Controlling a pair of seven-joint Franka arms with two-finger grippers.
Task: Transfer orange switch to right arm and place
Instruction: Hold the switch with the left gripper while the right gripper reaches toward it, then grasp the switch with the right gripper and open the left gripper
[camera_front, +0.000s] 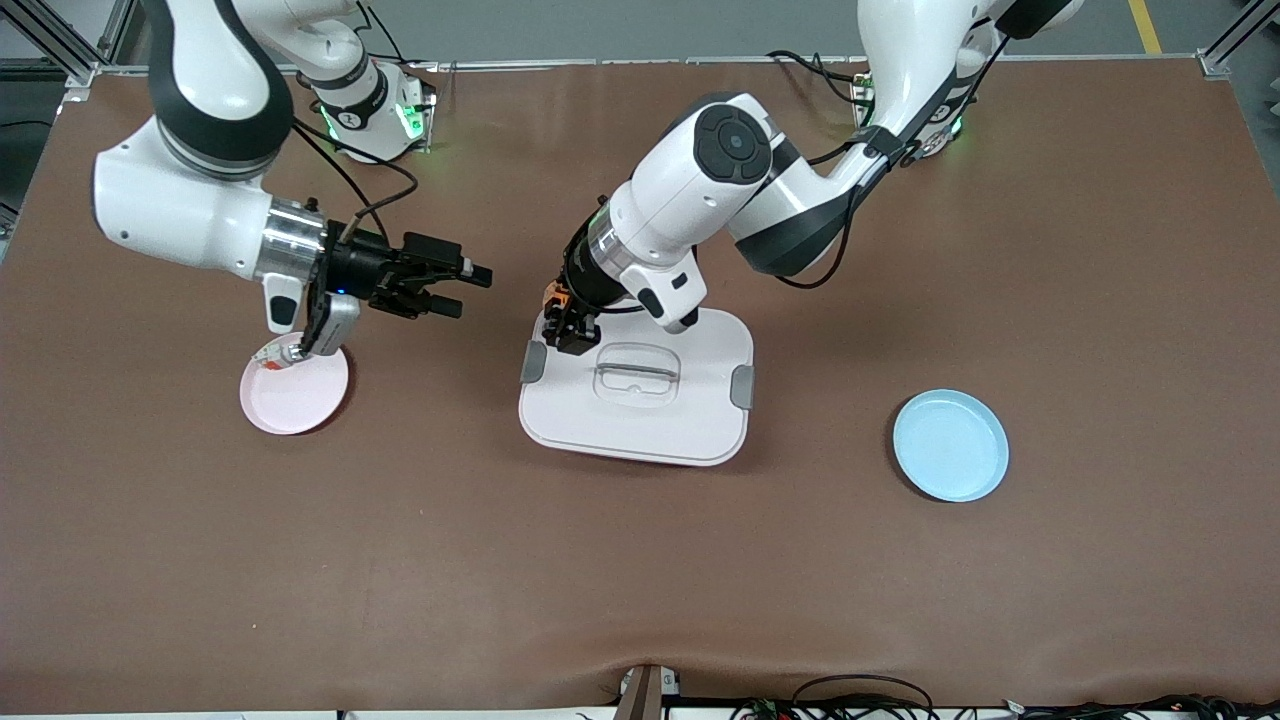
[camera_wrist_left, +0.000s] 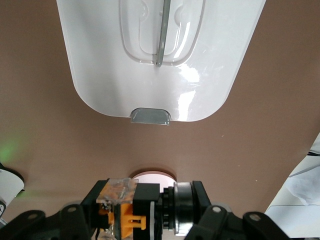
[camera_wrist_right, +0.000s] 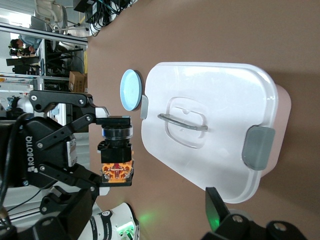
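Pink plate (camera_front: 300, 400) holds a small part (camera_front: 272, 358) (silvery-white).

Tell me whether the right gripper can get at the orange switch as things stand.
Probably yes. The left gripper holds the orange switch in the air over the white lidded box's edge; the right gripper is open, faces it, and nothing stands between them.

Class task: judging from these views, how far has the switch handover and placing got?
Done: the left end effector is shut on the orange switch, lifted over the white lidded box. In hand: presenting it toward the right arm. Left: the right end effector, open, has not taken it; placing follows.
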